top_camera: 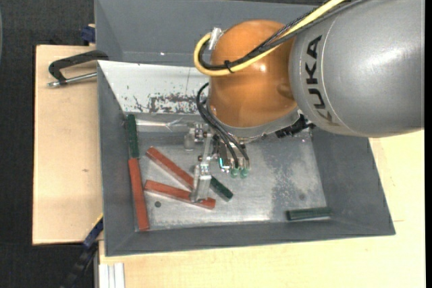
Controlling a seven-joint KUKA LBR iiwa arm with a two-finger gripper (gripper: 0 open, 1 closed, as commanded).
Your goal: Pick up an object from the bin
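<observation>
The gripper (201,191) is down on the floor of the bin (347,175), left of centre, its tip at the right end of a flat red stick (169,191) lying nearly crosswise. From above, I cannot tell whether the gripper is open or closed, or whether it has the stick at all. The main risk is a grip at the very end of a long, thin piece. Lifted from there, the stick would likely swing down and slip out. A second red stick (169,167) slants just behind it, and a short dark green stick (221,189) lies right beside the tip. Either could be pinched along with the first or knocked aside, spoiling the hold. The red stick lies flat against the metal, so the gripper may scrape the floor or skid over it instead of getting underneath. A long red stick (139,195) by the left wall and another green stick (308,214) near the front right are well clear.
</observation>
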